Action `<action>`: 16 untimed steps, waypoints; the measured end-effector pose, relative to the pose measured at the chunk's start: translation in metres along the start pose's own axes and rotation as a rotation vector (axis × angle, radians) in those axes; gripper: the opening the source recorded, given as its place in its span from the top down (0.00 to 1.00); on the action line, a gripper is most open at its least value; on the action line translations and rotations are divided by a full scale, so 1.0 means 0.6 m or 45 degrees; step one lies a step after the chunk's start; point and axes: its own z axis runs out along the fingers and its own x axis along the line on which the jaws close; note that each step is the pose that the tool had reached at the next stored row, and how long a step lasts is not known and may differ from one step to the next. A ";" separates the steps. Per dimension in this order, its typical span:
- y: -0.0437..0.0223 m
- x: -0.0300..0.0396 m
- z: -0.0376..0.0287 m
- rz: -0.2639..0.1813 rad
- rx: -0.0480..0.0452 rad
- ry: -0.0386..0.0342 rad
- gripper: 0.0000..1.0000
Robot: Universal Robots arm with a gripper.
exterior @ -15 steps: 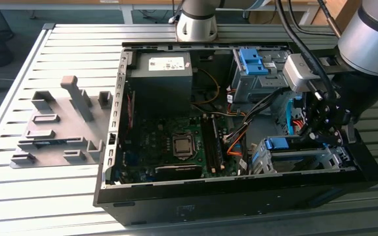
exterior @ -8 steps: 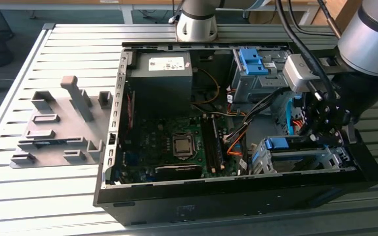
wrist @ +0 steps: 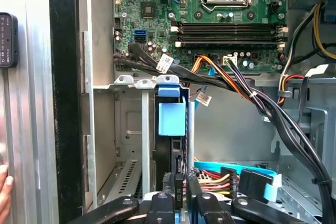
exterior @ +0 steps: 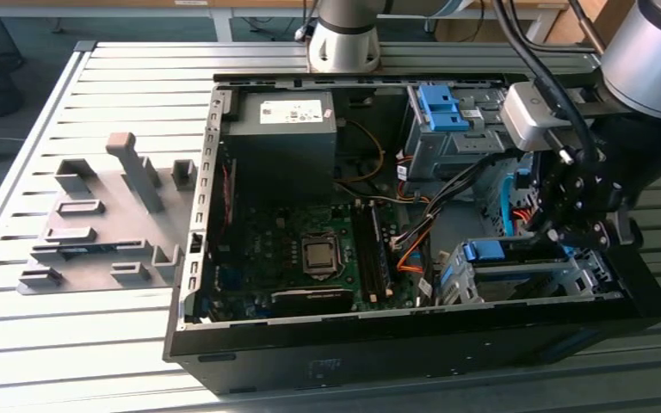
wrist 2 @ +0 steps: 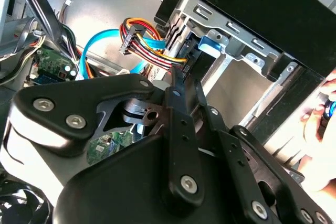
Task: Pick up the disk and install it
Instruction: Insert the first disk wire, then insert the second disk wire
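The disk (wrist: 171, 118) stands on edge in a slot of the silver drive cage (wrist: 126, 129) at the front corner of the open computer case. Its blue plastic end (exterior: 491, 251) faces up out of the cage, and its dark body runs down into the slot. My gripper (wrist: 184, 184) is directly over it, fingers drawn together, with the tips (wrist 2: 176, 77) away from the disk's blue end (wrist 2: 209, 44). Nothing is held between them. In the exterior view the gripper (exterior: 568, 231) hangs over the cage at the exterior view's right.
Bundled cables (wrist: 252, 98) and a blue ribbon cable (wrist 2: 100, 43) run close beside the cage. A second cage with blue brackets (exterior: 443, 107) sits at the case's back. The motherboard (exterior: 296, 249) and power supply (exterior: 285, 129) occupy the case's left. A grey fixture (exterior: 101, 224) lies outside. A person's hand (wrist 2: 320, 119) is by the case wall.
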 end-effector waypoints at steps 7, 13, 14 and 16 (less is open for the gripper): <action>0.000 0.000 -0.001 0.000 0.000 0.0000 0.89; 0.000 0.000 -0.002 0.000 0.000 -0.0001 0.89; 0.000 0.000 -0.002 0.000 0.000 0.0000 0.89; 0.001 0.000 -0.002 0.000 0.000 0.0001 0.89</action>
